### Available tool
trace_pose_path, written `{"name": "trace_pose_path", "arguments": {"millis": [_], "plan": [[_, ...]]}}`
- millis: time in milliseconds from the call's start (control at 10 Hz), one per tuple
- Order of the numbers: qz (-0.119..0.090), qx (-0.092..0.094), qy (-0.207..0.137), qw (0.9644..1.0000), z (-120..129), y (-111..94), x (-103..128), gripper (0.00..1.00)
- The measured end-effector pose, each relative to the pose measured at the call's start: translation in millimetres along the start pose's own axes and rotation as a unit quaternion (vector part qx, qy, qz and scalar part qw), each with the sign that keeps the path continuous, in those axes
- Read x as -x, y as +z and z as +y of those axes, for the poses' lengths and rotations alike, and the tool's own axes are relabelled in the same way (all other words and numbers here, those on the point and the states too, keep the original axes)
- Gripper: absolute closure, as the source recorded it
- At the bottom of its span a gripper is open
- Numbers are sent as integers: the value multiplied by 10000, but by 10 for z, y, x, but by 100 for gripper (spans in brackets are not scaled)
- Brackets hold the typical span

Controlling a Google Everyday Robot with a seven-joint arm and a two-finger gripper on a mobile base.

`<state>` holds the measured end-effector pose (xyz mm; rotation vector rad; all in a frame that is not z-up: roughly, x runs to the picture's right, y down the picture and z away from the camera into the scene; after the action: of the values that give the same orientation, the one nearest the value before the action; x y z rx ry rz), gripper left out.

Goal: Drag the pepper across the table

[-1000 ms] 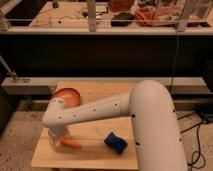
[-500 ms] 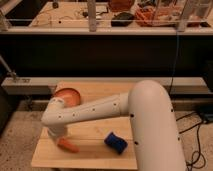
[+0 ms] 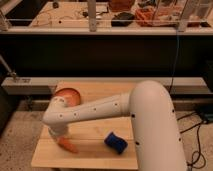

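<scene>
Here we are at the light wooden slatted table (image 3: 95,152), and all the action is at its near left corner. The small, elongated orange pepper (image 3: 68,146) lies flat on the wood there, just in from the near edge and close to the left edge, its length running at a slant. Right over it is the gripper (image 3: 62,138), pointing down from the end of the white, dark-dotted robot arm (image 3: 95,110) and meeting the pepper at its far left end. Contact, yes, but I cannot tell whether the gripper is clamped onto the pepper or only pressing against it, because the wrist hides that part.

The arm reaches in from the right, and its fat white elbow housing (image 3: 152,120) fills the near right of the scene, covering the right side of the table. Behind the wrist, at the far left of the table, sits a round orange bowl (image 3: 69,94), partly hidden by the arm. Right of the pepper and apart from it, a dark blue block-shaped object (image 3: 116,142) rests tilted on the wood near the near edge, just beside the big elbow.

Beyond the table a pale metal rail (image 3: 30,82) runs left to right. A dark counter front (image 3: 100,55) rises behind it, with a cluttered worktop at the far top. A blue cable (image 3: 177,55) hangs down on the right. Speckled floor (image 3: 17,135) shows on the left.
</scene>
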<state>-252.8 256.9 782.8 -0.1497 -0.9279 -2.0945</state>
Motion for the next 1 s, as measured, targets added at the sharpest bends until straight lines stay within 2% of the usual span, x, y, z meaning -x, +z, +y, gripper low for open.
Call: {"name": "trace_pose_path", "arguments": {"millis": [500,800,1000], "plan": [[63,-52,118,9999,128,-22,-5,100],[142,-70,295,9994,425,-94,16,100],[162,-94,327,9993,450,-96,5,100]]}}
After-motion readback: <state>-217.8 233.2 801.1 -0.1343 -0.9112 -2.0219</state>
